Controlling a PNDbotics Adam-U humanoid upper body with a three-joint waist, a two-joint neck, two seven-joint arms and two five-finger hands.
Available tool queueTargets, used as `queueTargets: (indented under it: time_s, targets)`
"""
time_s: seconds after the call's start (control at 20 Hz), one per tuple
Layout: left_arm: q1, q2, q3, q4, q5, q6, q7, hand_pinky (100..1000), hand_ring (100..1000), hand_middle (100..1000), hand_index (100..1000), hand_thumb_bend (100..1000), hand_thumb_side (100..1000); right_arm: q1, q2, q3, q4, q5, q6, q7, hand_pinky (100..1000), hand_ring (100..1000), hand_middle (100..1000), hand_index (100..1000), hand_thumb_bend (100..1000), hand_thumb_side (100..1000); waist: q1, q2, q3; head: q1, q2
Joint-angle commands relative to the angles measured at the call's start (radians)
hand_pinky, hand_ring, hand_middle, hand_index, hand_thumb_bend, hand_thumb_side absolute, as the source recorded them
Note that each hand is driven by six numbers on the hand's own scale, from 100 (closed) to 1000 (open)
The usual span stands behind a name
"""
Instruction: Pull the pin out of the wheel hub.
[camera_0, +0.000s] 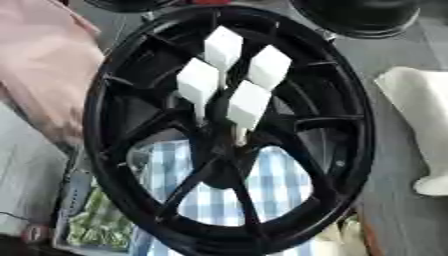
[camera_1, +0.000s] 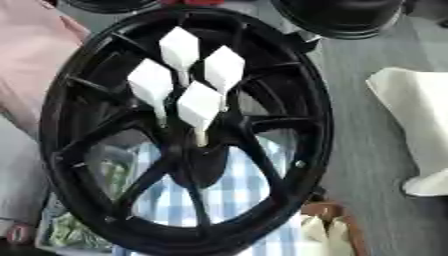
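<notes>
A black wheel (camera_0: 354, 150) with thin spokes fills the middle of both views, standing tilted. Several white pins with blocky heads stick out of its hub (camera_0: 220, 150). The lowest pin (camera_0: 248, 103) shows a thin white shaft running down into the hub. Another pin (camera_0: 198, 81) sits to its left, and two more (camera_0: 222, 47) (camera_0: 269, 66) stand higher. Neither of my hands shows in either view, and nothing touches the pins.
A pink cloth (camera_0: 39, 65) lies at the left. A white object (camera_0: 420, 105) rests on the grey surface at the right. Blue-and-white checked fabric (camera_0: 280, 187) shows through the spokes. Black round things (camera_0: 359, 15) sit at the top, and a green patterned item (camera_0: 96, 222) at the lower left.
</notes>
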Motion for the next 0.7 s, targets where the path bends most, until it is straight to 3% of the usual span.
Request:
queueTargets:
  time_s: [0.05,0.5,0.7]
  targets:
    - [-0.010,0.043,0.011,-0.016,0.000,0.000,0.006,756,780,780,857,547,683,-0.018,-0.041,-0.010,-0.004,0.009,0.000,0.006,835,826,783,828,100,694,0.005,-0.027,0.000,0.003,-0.004]
    - [-0.011,0.046,0.008,-0.022,0.003,-0.001,0.001,762,790,784,862,529,690,-0.024,-0.045,-0.006,-0.001,0.011,0.001,0.017,836,827,783,829,100,688,0.004,-0.028,0.000,0.009,-0.004]
    - [-0.011,0.053,0.006,-0.024,0.001,0.000,-0.001,761,791,784,861,531,689,-0.065,-0.063,0.022,-0.005,0.048,-0.004,0.090,846,840,794,830,100,595,0.000,-0.032,0.000,0.006,-0.001]
